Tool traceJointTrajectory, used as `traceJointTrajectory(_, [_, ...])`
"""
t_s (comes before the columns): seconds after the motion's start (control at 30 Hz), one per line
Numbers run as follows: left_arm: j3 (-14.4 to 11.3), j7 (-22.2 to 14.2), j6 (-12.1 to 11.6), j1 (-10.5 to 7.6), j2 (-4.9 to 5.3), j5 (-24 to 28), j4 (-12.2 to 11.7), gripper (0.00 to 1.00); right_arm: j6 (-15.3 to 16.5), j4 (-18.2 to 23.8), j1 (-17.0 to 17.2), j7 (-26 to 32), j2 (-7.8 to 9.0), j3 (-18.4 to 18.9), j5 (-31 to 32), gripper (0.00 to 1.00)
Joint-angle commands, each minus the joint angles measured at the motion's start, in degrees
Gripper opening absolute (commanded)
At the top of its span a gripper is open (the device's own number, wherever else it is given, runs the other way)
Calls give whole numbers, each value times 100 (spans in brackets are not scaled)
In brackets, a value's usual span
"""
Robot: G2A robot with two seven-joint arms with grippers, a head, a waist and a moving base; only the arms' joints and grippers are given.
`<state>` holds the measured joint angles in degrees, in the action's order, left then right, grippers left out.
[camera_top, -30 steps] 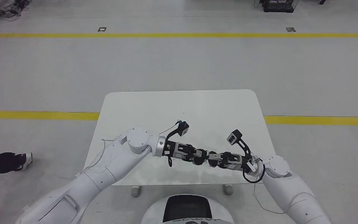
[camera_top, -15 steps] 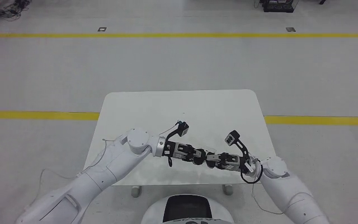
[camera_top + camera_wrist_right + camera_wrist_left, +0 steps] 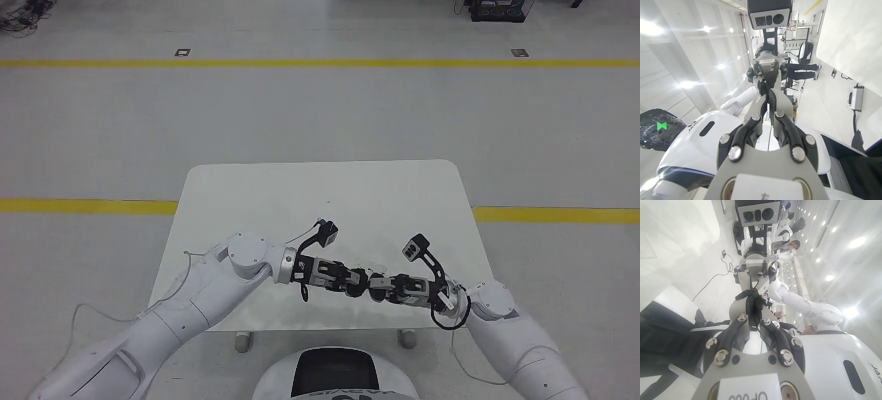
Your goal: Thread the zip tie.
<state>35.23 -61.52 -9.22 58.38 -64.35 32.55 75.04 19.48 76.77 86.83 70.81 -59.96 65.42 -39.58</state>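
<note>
My two grippers meet tip to tip over the front part of the white table (image 3: 300, 190). The left gripper (image 3: 356, 280) is shut on a black zip tie (image 3: 750, 298); the strip runs out past its fingertips (image 3: 745, 306) toward the right gripper facing it. The right gripper (image 3: 384, 287) is also shut on the black ridged strip of the zip tie (image 3: 771, 95), right in front of the left gripper's tips. In the left wrist view, a short black end of the tie (image 3: 741, 295) sticks out sideways where the two grippers meet. The joint between the tie's ends is hidden by the fingers.
Both forearms lie low across the table's front edge (image 3: 330, 328). The bare tabletop stretches behind the grippers toward the far edge (image 3: 320, 165). Yellow floor lines (image 3: 90, 206) run on both sides of the table.
Both grippers have barely moved. Each still holds the zip tie.
</note>
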Motion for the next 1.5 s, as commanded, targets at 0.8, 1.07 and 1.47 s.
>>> traceJointTrajectory(0.8, [63, -135, -372, 72, 67, -350, 175, 0, 0, 56, 251, -194, 70, 601, -102, 100])
traceJointTrajectory(1.07, [111, 346, -84, -16, 212, -1945, 607, 0, 0, 56, 251, -194, 70, 601, -102, 100])
traceJointTrajectory(1.47, [46, 277, 137, -15, 322, -2751, 1028, 0, 0, 56, 251, -194, 70, 601, -102, 100])
